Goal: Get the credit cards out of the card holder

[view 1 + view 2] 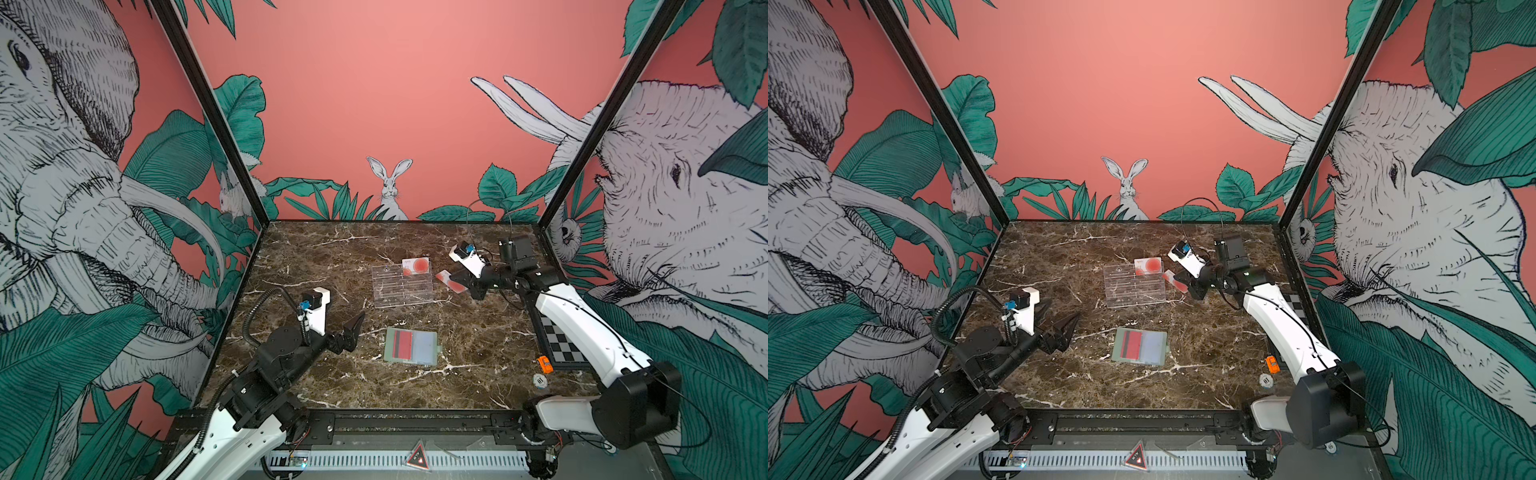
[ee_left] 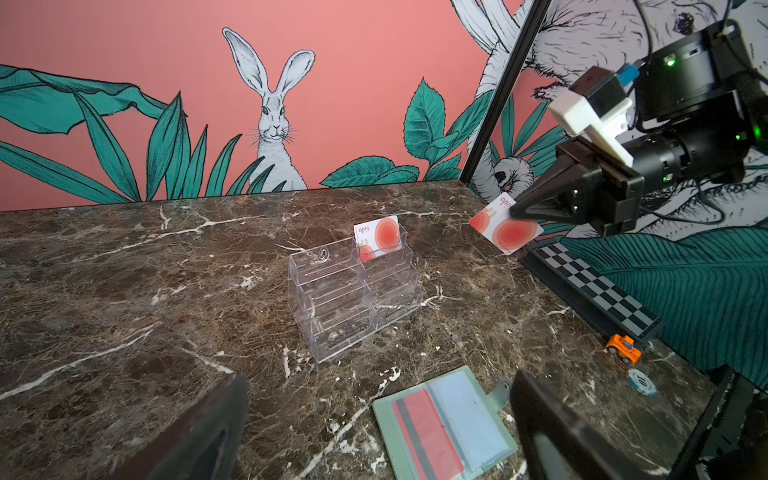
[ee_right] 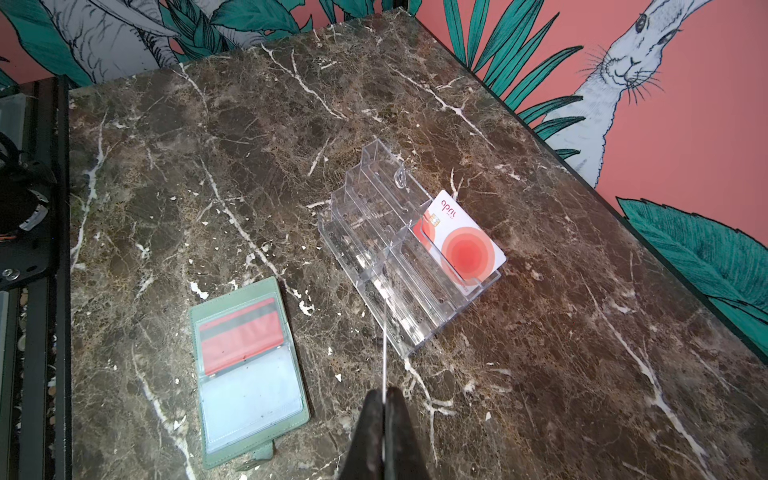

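Pinching a credit card near one corner, my right gripper has its jaws shut tight on the plastic. In its own wrist view the card shows only as a thin edge-on line running out from the tips.

I judge this step to be setting that card into the clear acrylic stand, where a second card stands in the rear right pocket. To do it well I would:
- line the card's free long edge up parallel to a pocket slot;
- lower it straight in;
- let go only once it bottoms out.

The grip is off-centre, so the card may swivel if it catches a divider.

The right arm reaches long and low, its wrist turned inward. It holds the card clear of the desk, between the stand and the right edge.

The left gripper, jaws spread wide and empty, hovers left of the card holder. The holder lies open near the middle of the front edge, with one red striped card in a sleeve.
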Controlling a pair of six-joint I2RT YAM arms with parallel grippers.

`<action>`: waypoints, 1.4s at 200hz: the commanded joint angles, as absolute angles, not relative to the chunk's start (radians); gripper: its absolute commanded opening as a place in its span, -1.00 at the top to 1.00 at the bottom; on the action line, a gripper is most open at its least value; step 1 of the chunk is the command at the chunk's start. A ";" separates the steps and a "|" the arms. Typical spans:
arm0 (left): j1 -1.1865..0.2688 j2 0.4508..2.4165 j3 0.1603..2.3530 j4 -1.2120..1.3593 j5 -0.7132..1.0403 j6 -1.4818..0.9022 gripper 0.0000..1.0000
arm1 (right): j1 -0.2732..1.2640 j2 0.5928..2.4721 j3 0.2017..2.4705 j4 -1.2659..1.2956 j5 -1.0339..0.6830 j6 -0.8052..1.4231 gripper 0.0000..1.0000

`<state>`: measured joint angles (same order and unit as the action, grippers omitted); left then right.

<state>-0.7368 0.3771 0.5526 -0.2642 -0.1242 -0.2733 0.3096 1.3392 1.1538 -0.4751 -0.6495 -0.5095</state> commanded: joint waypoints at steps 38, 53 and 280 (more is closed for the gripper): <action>-0.732 0.357 0.564 -0.292 -0.133 -0.274 -0.98 | 0.314 1.402 1.230 -0.447 -0.693 -0.548 1.00; -0.732 0.356 0.566 -0.296 -0.135 -0.275 -0.98 | 0.314 1.423 1.249 -0.451 -0.701 -0.554 1.00; -0.731 0.307 0.552 -0.339 -0.149 -0.296 -0.98 | 0.314 1.741 1.606 -0.757 -0.603 -0.923 1.00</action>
